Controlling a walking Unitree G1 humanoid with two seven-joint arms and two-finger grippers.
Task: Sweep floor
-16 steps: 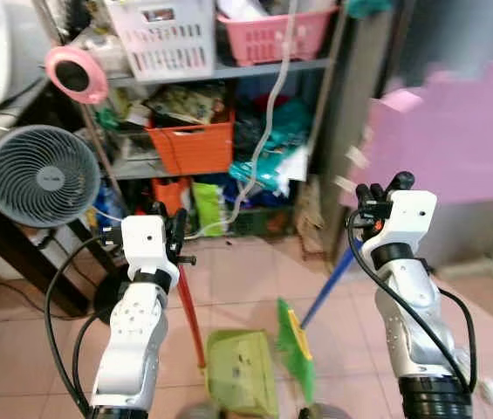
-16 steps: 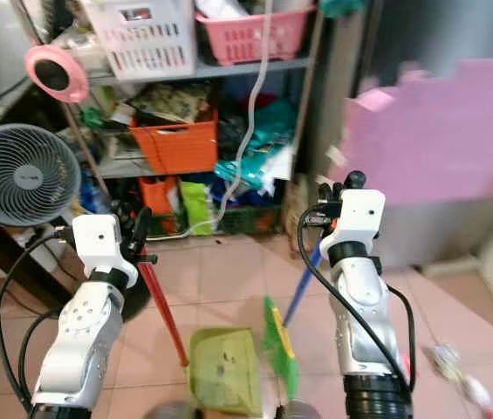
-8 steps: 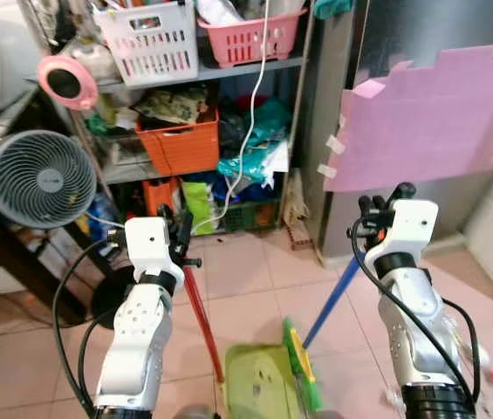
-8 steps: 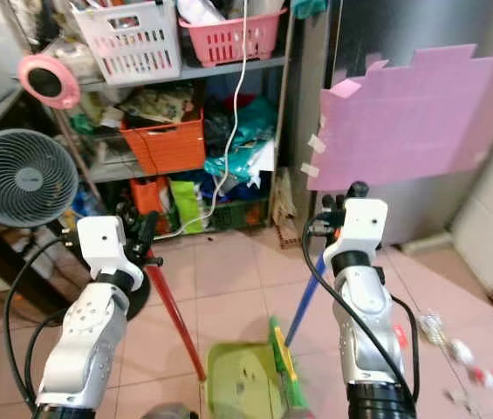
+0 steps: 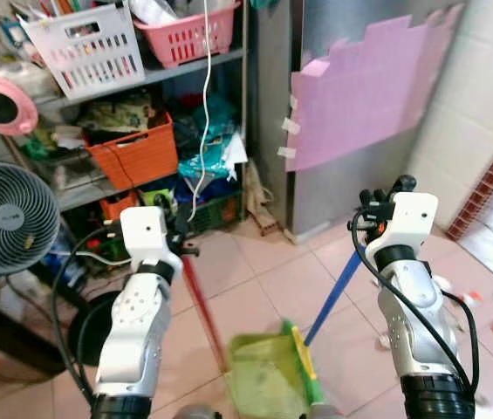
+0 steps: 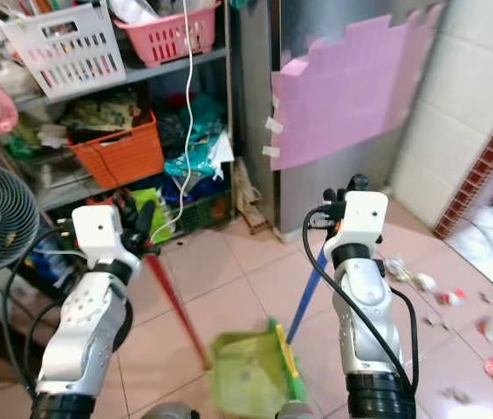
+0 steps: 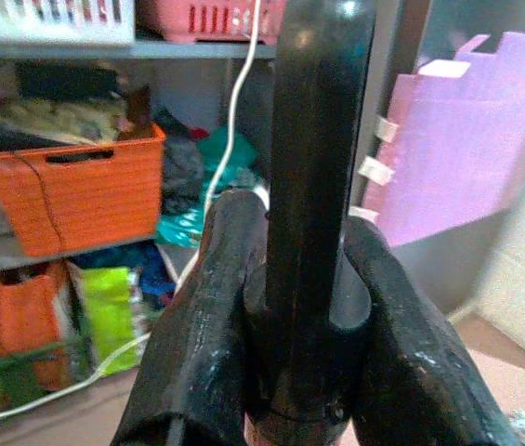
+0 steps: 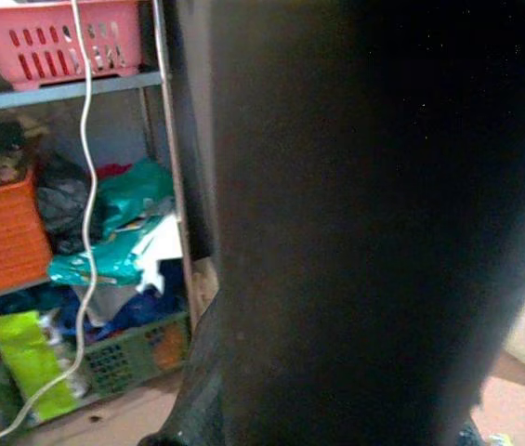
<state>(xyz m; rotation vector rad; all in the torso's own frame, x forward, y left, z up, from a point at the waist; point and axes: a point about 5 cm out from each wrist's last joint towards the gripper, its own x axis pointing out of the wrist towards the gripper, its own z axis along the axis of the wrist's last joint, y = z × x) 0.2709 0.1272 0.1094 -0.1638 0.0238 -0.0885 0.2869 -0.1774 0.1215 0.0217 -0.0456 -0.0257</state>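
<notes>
Tiled floor; dustpan handle in left end effector, seemingly clamped.

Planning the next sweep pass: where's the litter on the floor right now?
In the eye views the litter lies scattered on the pink floor tiles to the robot's right, past the right gripper and near the white tiled wall.

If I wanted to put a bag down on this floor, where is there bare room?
Bare tiles lie between the shelf and the green dustpan, in front of the steel cabinet with the pink foam sheet. It is crowded by the fan and littered with scraps towards the white tiled wall.
</notes>
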